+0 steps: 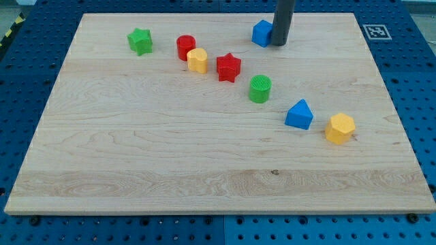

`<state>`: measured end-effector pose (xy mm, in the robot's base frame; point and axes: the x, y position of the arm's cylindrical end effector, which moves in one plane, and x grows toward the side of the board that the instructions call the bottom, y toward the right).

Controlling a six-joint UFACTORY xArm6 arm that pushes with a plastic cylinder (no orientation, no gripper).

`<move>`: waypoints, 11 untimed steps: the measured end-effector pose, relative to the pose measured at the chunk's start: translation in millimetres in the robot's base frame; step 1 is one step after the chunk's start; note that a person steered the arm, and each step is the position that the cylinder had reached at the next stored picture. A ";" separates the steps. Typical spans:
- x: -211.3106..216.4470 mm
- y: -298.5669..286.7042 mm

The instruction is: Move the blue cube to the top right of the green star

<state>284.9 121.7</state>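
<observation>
The blue cube sits near the view's top, right of centre. My tip stands right against the cube's right side, touching or nearly touching it. The green star lies far to the view's left near the top edge of the board, well apart from the cube and the tip.
A red cylinder, a yellow block and a red star lie between star and cube, slightly lower. A green cylinder, a blue triangular block and a yellow hexagonal block trail toward the lower right. Wooden board.
</observation>
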 end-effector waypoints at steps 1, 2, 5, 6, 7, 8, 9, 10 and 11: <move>-0.2 36.0; -12.7 25.1; -44.6 -72.9; -11.6 -44.5; -10.7 -82.9; -37.2 -173.3; -44.9 -224.8; -35.9 -198.2; -51.3 -188.9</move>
